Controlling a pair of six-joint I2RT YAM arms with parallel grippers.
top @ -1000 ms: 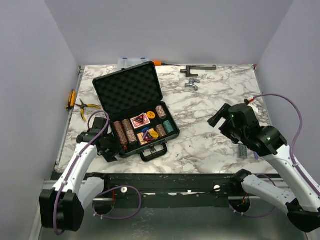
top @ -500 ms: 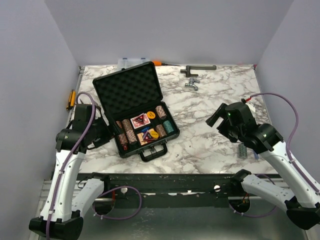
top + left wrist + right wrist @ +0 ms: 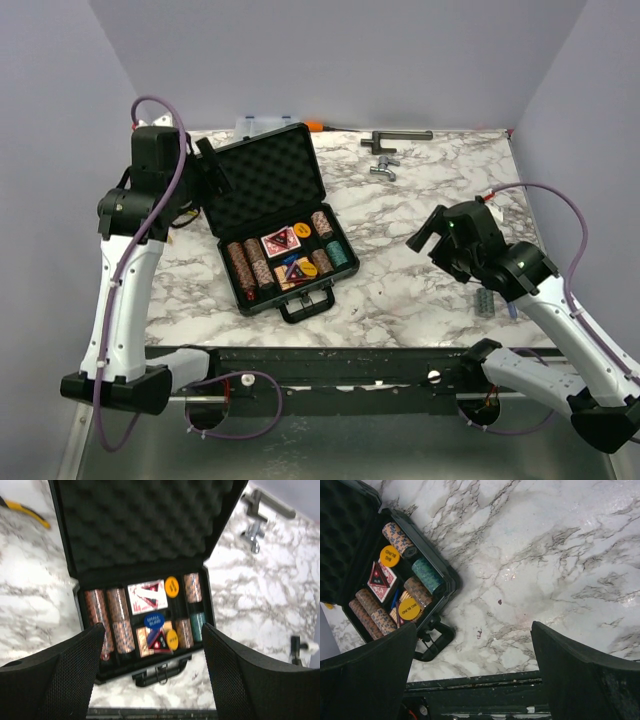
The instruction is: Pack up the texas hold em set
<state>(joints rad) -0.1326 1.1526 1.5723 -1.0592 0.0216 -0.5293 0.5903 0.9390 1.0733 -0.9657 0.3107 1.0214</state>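
The black poker case [image 3: 268, 222] lies open on the marble table, foam-lined lid [image 3: 258, 178] tilted back, handle [image 3: 306, 300] toward me. Inside are brown chip stacks [image 3: 111, 621], a teal stack [image 3: 197, 625], cards [image 3: 146, 595], yellow discs [image 3: 171, 586], a blue disc [image 3: 154, 620] and a red triangle [image 3: 159, 641]. My left gripper [image 3: 212, 170] is open and empty, raised high by the lid's left edge. My right gripper [image 3: 428, 228] is open and empty above bare table right of the case. The case also shows in the right wrist view [image 3: 395, 580].
Yellow-handled pliers [image 3: 172, 214] lie left of the case. A metal tool [image 3: 396, 136] and small fitting [image 3: 382, 168] lie at the back. A clear organiser box [image 3: 258, 124] sits behind the lid. A small grey block [image 3: 485, 303] lies near the right arm.
My left arm has risen from beside the case's front left corner up to the lid's left edge. My right gripper has drifted slightly left.
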